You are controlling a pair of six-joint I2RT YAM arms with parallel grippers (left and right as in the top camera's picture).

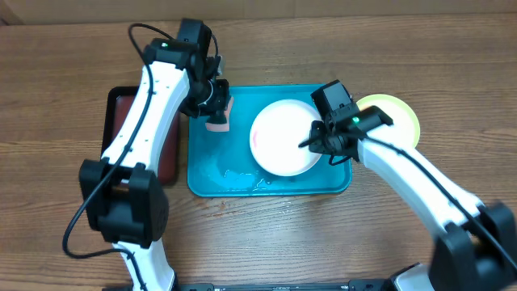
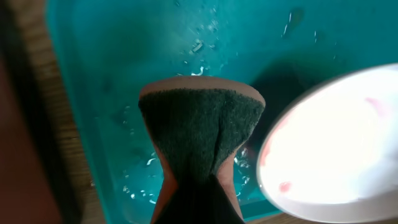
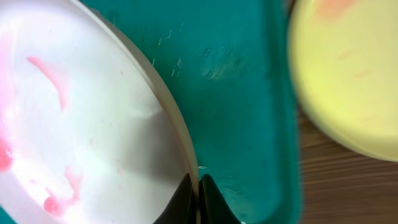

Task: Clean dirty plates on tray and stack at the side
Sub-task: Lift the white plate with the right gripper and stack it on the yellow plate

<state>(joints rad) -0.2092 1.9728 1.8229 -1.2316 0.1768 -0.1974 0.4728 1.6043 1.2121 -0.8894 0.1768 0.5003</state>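
Overhead looks down; both wrist views closely share tray.

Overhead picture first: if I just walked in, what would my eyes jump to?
Probably the white plate in the turquoise tray, streaked with pink-red smears and pinched at its rim by the right pincer. Next comes the sponge squeezed in the left pincer over the tray's wet left side. A yellow-green plate sits on the table just right of the tray.
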